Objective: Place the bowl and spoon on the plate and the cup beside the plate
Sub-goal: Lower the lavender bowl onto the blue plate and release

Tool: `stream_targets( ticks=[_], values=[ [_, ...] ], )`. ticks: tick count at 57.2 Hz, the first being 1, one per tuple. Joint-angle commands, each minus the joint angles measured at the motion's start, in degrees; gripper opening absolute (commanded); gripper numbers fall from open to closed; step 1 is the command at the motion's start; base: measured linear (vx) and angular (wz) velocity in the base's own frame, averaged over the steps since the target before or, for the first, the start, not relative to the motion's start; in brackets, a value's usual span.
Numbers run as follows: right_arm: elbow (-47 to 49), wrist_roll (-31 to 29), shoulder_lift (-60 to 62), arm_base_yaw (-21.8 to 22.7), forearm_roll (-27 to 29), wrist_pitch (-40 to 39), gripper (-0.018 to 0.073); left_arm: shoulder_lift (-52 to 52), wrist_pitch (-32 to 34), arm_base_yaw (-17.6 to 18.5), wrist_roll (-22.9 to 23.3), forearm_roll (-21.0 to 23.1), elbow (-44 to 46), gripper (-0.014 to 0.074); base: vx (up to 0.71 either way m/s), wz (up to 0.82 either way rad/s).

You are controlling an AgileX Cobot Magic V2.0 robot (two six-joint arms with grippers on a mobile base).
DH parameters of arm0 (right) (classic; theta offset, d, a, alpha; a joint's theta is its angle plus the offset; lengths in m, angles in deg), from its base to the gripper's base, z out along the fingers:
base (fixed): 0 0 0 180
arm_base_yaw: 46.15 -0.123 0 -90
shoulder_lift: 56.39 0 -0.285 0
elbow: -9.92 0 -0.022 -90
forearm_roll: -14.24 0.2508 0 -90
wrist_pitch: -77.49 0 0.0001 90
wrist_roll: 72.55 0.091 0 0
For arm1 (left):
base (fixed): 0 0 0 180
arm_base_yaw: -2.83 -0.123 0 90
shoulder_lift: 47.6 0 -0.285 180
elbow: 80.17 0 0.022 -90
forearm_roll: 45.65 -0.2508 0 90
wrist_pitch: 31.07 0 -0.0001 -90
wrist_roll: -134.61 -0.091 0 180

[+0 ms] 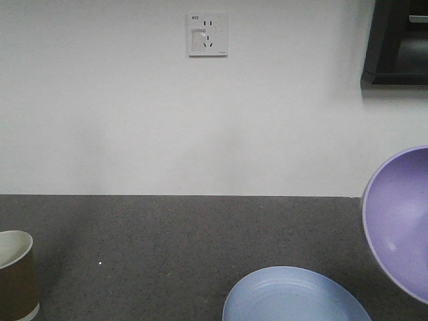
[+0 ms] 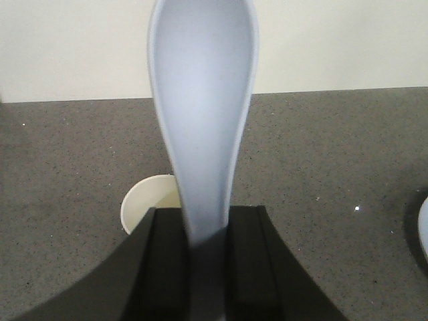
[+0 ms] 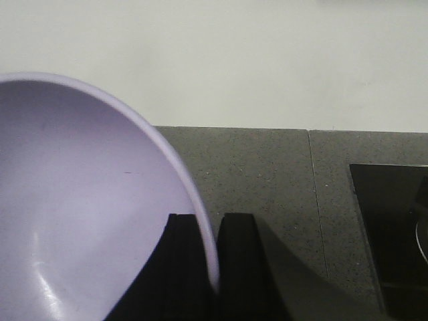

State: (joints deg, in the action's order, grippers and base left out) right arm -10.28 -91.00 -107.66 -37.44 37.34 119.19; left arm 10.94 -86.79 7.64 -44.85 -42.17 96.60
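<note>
Right wrist view: right gripper point(image 3: 208, 264) clamped on the rim of the small glossy lavender plastic bowl point(image 3: 80, 200). The bowl is airborne and tipped steeply, just right of the wide light blue plate point(image 1: 294, 297) at the dark speckled countertop's point(image 1: 167, 234) near edge. Left gripper point(image 2: 204, 234) pinches the handle of the pale blue plastic spoon point(image 2: 200, 100); the brown paper cup point(image 1: 15, 274) stands near the left edge. Risks: thin rim grip slipping, tilted bowl catching the plate lip, spoon arm clipping the cup.

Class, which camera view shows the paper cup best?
The exterior front-facing view: the cup shows its brown side, cream inside and pale base band, though the frame's left edge cuts it. The left wrist view shows only part of its rim, behind the spoon. The right wrist view shows none.
</note>
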Motion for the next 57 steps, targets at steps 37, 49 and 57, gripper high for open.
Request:
stream_targets(
  ticks=[37,49,57],
  values=[
    [1.7,-0.4,-1.6,0.3,4.1,-4.5,-0.0012,-0.2,7.1,0.1,0.0,0.6,1.9,-0.0006,0.00,0.00],
    [1.9,-0.6,-7.7,-3.2,8.2,-2.3,-0.0010,-0.2,8.6,0.1,0.1,0.7,1.9,-0.0006,0.00,0.00],
    [4.8,-0.3,-17.0,-9.1,6.4,1.2,-0.0008,-0.2,7.8,0.1,0.1,0.6,1.9,-0.0006,0.00,0.00]
  ],
)
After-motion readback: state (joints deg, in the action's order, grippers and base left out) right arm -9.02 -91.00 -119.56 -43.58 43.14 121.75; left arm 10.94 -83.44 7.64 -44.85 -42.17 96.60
